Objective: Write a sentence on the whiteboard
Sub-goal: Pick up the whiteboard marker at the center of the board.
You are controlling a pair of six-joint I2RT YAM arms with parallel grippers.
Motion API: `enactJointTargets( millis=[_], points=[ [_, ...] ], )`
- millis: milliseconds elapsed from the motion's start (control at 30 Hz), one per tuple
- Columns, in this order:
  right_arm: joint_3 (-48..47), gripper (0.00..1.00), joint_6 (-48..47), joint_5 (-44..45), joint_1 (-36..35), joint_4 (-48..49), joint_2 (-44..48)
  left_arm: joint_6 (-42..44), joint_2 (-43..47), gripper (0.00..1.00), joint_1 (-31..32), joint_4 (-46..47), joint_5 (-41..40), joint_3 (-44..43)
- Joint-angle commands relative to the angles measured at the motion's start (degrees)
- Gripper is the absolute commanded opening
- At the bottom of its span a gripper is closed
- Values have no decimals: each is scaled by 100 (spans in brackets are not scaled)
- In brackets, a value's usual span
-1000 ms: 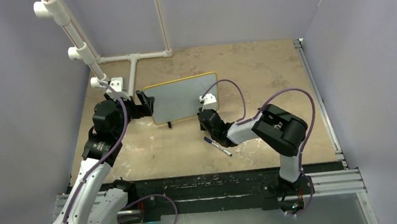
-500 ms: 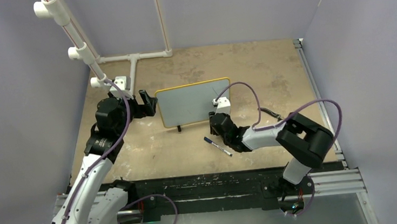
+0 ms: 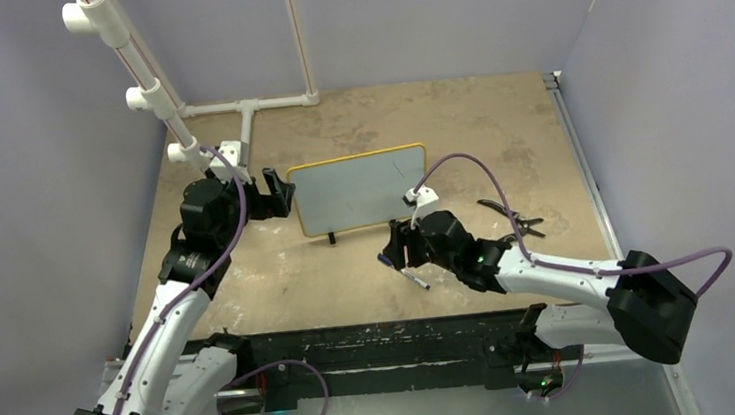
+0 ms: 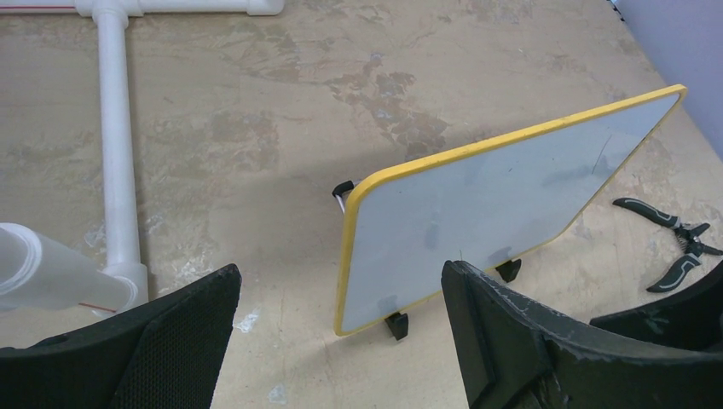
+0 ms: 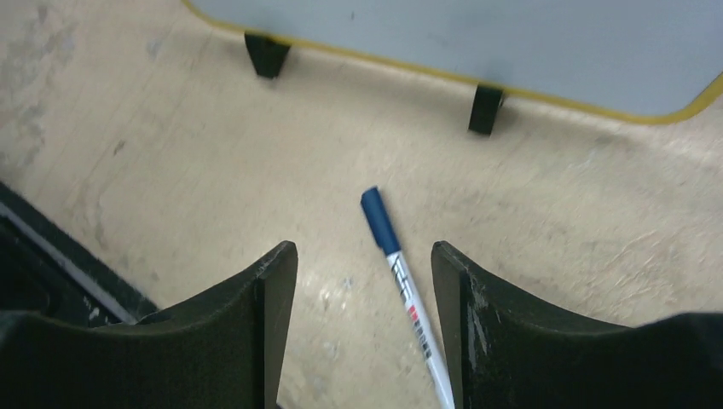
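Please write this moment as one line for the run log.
left claw: open, near left edge of whiteboard | right claw: open, over capped marker lying on table | whiteboard: upright, no words visible

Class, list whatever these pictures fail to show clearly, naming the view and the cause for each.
1. Marker: in the right wrist view its tail runs off the bottom edge, and its label print is blurred.
2. Whiteboard: in the right wrist view the top edge cuts off all but its lower strip.
3. Faint marks on the whiteboard: too small to read in the top view.
4. Pliers: in the left wrist view the tips reach the right edge.
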State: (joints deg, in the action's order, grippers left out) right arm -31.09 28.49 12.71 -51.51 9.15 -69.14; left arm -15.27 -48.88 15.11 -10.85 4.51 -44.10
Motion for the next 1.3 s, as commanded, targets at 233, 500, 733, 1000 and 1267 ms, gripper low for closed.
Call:
enactJointTargets(
  millis=[233, 500, 733, 1000, 1267],
  points=[
    [17, 57, 531, -456, -164, -1469, -99, 200, -63, 88, -26, -8, 58, 24],
    [-12, 55, 771, -195, -281, -1556, -573, 200, -60, 88, -26, -18, 83, 33],
    [-172, 47, 909, 89, -449, -1672, -863, 223, -81, 88, -26, 19, 155, 32],
    [-180, 19, 1177, 292, -604, -1642, -1083, 457, -19, 86, -18, 104, 526, 58],
    [-441, 0, 579, -295, -609, -1865, -447, 1087, 396, 84, 615, 464, 1225, 275]
  ],
)
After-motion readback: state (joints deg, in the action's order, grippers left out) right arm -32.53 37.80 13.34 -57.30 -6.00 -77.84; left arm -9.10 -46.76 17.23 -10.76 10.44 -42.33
